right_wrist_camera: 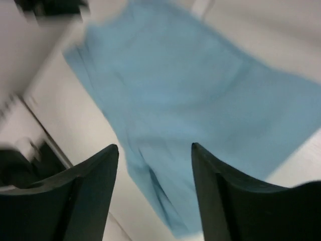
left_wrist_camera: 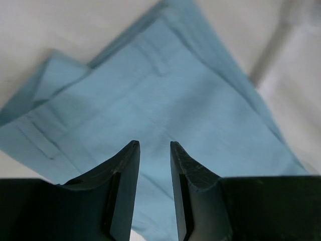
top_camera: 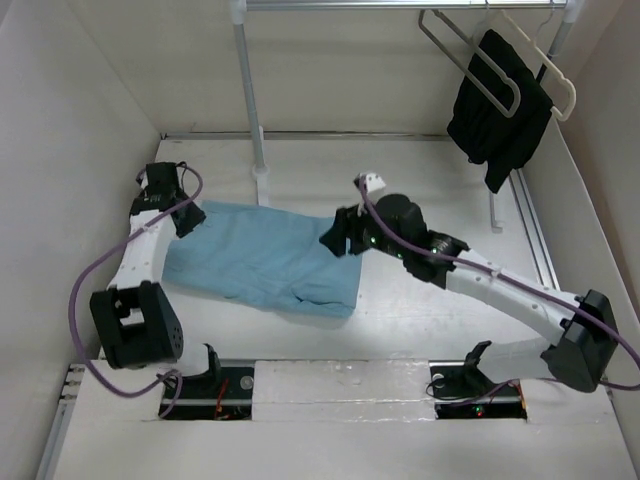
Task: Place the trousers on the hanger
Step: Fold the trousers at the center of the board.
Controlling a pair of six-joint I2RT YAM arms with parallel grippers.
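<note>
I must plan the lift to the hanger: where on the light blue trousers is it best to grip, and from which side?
The trousers lie flat on the table, so probably pinch the two short ends: left gripper at the left end, right gripper at the right. Come down at the outer edge, where a finger can slip under the cloth.

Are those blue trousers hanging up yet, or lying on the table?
Lying down. The top view shows the trousers flat on the white table, while the thin grey hanger hangs on the rail, away from them.
</note>
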